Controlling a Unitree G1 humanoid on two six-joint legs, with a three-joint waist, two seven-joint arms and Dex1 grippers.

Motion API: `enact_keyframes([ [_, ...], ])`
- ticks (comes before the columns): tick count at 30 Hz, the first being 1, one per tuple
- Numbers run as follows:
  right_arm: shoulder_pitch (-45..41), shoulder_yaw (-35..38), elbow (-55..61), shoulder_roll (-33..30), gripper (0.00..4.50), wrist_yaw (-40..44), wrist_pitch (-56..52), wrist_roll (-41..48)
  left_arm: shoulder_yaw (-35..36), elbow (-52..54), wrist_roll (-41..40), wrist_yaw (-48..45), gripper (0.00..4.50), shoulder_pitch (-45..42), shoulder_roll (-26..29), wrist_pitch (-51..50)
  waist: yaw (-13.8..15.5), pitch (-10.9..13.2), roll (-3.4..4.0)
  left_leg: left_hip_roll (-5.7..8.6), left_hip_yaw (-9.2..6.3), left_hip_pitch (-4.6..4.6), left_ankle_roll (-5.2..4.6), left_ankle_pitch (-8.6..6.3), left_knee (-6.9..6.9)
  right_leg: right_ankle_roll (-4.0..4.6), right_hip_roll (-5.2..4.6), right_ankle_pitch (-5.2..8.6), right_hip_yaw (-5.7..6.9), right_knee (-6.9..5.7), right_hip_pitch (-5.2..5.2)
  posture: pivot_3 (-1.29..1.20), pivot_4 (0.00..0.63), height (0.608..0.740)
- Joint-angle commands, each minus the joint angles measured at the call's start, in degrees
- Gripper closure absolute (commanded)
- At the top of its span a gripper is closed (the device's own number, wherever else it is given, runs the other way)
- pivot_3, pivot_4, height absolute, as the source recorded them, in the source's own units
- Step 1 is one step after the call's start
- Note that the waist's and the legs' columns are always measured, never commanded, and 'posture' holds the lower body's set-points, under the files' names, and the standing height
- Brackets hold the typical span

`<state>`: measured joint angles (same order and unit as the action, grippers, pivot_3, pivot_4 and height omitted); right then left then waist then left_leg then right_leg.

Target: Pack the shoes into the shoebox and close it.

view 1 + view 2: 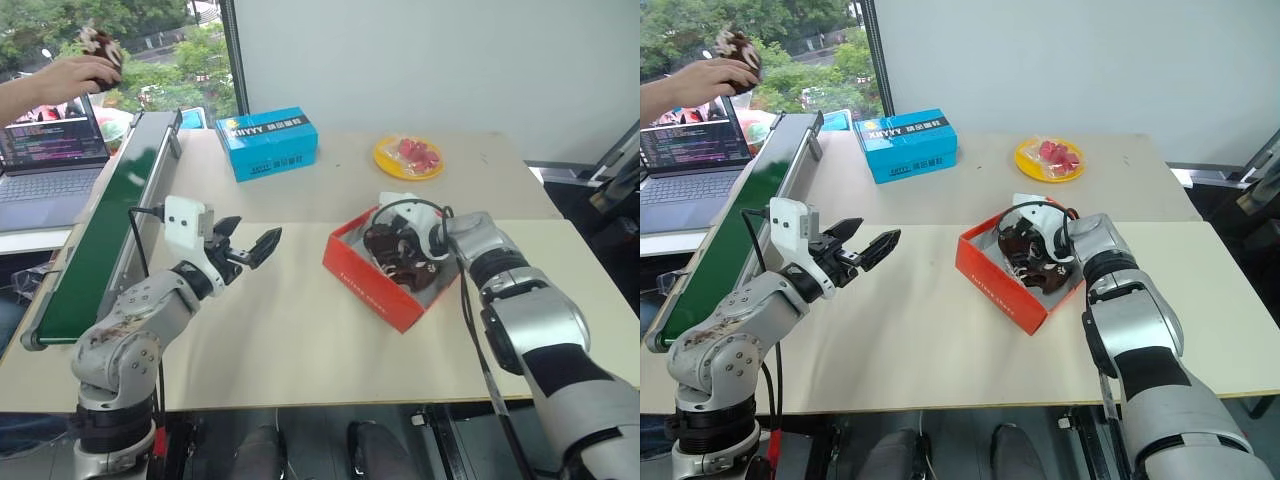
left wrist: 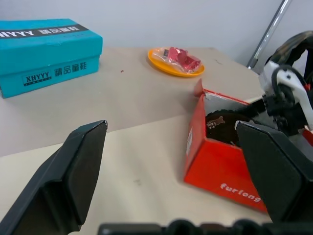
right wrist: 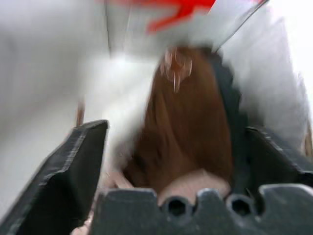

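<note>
one shoe [image 1: 398, 255] in the shoebox [image 1: 375, 278] — right of centre.

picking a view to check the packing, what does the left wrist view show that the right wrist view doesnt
Left wrist view: the open left end effector over the table, the blue box, the orange plate of red wrapped items, and the red shoebox from outside.

Right wrist view: a close look inside the shoebox, a brown shoe against its white inner wall, between the open fingers of the right end effector.

Both: the shoebox with a brown shoe in it.
</note>
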<state>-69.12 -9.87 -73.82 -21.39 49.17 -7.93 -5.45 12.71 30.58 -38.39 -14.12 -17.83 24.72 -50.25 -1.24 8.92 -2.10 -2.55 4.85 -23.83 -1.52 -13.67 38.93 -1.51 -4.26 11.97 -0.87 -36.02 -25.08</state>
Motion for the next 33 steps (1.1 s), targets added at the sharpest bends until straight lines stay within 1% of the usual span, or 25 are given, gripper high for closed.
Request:
enact_keyframes([
  [1, -2.51, 3.46, 7.27, 0.04, 0.02, 2.57, -0.5, 3.18, 1.74, 1.63, 0.54, 0.88, 0.0, 0.04, 0.96, 0.82, 0.0, 0.0, 0.01, 0.0, -0.01, 0.0, 0.0, 0.0, 0.0, 0.0, 0.0, 0.0, 0.0, 0.0, 0.0, 0.0, 0.15, 0.74],
  [3, -1.69, 4.34, 12.88, -0.01, 0.02, 5.05, -3.82, 4.81, 2.63, 0.92, 1.49, 1.81, 0.0, 0.38, 1.37, 1.26, 0.04, 0.01, 0.01, 0.0, -0.03, 0.0, 0.0, 0.0, -0.02, 0.0, 0.0, 0.0, 0.0, 0.01, -0.01, 0.0, 0.15, 0.74],
  [4, -0.94, 5.17, 17.28, -0.02, 0.02, 6.34, -7.25, 6.55, 3.16, 0.51, 2.14, 2.37, 0.0, 0.64, 1.6, 1.58, 0.05, 0.01, 0.02, -0.01, -0.05, -0.01, 0.0, 0.0, -0.02, 0.0, -0.01, 0.0, 0.0, 0.01, -0.01, 0.0, 0.15, 0.74],
  [6, 1.5, 7.79, 28.51, -0.07, 0.02, 7.72, -15.93, 11.41, 4.6, -0.49, 3.54, 3.66, 0.0, 1.58, 1.77, 2.19, 0.11, 0.01, 0.02, -0.03, -0.08, -0.02, 0.0, -0.01, -0.03, 0.0, 0.0, 0.0, 0.01, 0.0, -0.04, 0.0, 0.15, 0.74],
  [7, 4.15, 9.12, 35.74, 0.07, 0.02, 8.24, -19.22, 14.38, 5.27, -1.03, 5.01, 4.45, 0.0, 2.57, 1.87, 2.92, 0.23, 0.01, 0.02, -0.06, -0.1, -0.02, 0.0, -0.01, -0.04, 0.0, -0.01, 0.0, 0.01, -0.05, -0.05, 0.0, 0.15, 0.74],
  [9, 8.16, 10.28, 45.51, 0.28, 0.02, 7.93, -23.57, 17.5, 6.0, -1.77, 6.81, 5.05, 0.0, 3.78, 1.94, 4.21, 0.41, 0.01, 0.04, -0.14, -0.14, -0.01, 0.0, -0.01, -0.06, 0.0, -0.01, 0.0, 0.06, -0.05, -0.02, 0.0, 0.15, 0.74],
  [11, 14.96, 9.67, 55.89, 0.88, 0.02, 6.93, -26.53, 19.64, 7.39, -2.71, 8.38, 5.72, 0.0, 5.42, 1.4, 6.06, 0.5, 0.0, 0.02, -0.12, -0.13, -0.02, -0.01, -0.01, -0.05, 0.0, -0.04, 0.0, 0.07, -0.05, -0.03, 0.0, 0.15, 0.74],
  [13, 20.92, 8.46, 62.82, 1.6, 0.02, 5.03, -27.19, 20.14, 8.65, -3.53, 9.36, 6.07, 0.0, 6.69, 0.8, 7.8, 0.7, -0.01, 0.01, -0.12, -0.12, -0.01, -0.01, -0.02, -0.04, 0.0, -0.07, 0.0, 0.14, 0.02, 0.04, 0.0, 0.15, 0.74],
  [15, 25.95, 7.67, 67.07, 3.11, 0.02, 2.43, -26.67, 20.03, 9.72, -3.97, 9.8, 5.83, 0.0, 7.75, 0.33, 9.58, 0.87, -0.01, 0.01, -0.09, -0.08, -0.02, -0.01, -0.02, -0.01, 0.0, -0.11, 0.0, 0.12, 0.01, 0.02, 0.0, 0.15, 0.74],
  [17, 28.32, 7.81, 69.0, 4.66, 0.02, -0.02, -26.77, 20.42, 10.33, -4.2, 9.85, 5.28, 0.0, 8.34, 0.11, 10.78, 0.75, 0.0, 0.01, -0.06, -0.03, -0.02, -0.01, -0.02, 0.01, 0.0, -0.11, 0.0, 0.11, -0.01, 0.01, 0.0, 0.15, 0.74],
  [21, 32.55, 7.46, 70.16, 8.85, 0.02, -7.61, -22.16, 18.38, 12.1, -4.22, 12.05, 7.76, 0.0, 10.09, -0.75, 13.66, 0.39, -0.01, 0.01, -0.05, -0.06, 0.0, -0.01, -0.01, -0.01, 0.04, -0.03, 0.01, 0.06, -0.05, -0.06, 0.0, 0.15, 0.74],
  [23, 33.29, 8.04, 70.05, 10.69, 0.02, -10.7, -20.95, 18.44, 12.63, -4.34, 13.19, 8.81, 0.0, 10.61, -1.12, 14.79, 0.19, -0.02, 0.0, -0.07, -0.05, 0.05, 0.0, -0.02, -0.05, 0.06, -0.01, 0.03, 0.06, -0.04, -0.05, 0.0, 0.15, 0.74],
  [28, 33.68, 6.39, 68.94, 12.58, 0.02, -13.29, -17.72, 17.62, 14.41, -5.82, 14.35, 10.06, 0.0, 11.43, -2.58, 17.9, 0.4, -0.02, -0.01, -0.04, -0.01, 0.03, -0.01, -0.01, -0.01, 0.07, -0.05, 0.03, 0.06, -0.05, -0.03, 0.0, 0.15, 0.74],
  [33, 34.82, 4.33, 68.57, 15.16, 0.02, -13.18, -15.59, 18.26, 16.52, -10.63, 16.39, 10.36, 0.0, 13.89, -4.11, 23.41, 0.3, -0.02, -0.01, -0.05, -0.01, 0.04, -0.01, -0.02, -0.04, 0.07, -0.02, 0.03, 0.07, -0.04, -0.04, 0.0, 0.15, 0.74],
])
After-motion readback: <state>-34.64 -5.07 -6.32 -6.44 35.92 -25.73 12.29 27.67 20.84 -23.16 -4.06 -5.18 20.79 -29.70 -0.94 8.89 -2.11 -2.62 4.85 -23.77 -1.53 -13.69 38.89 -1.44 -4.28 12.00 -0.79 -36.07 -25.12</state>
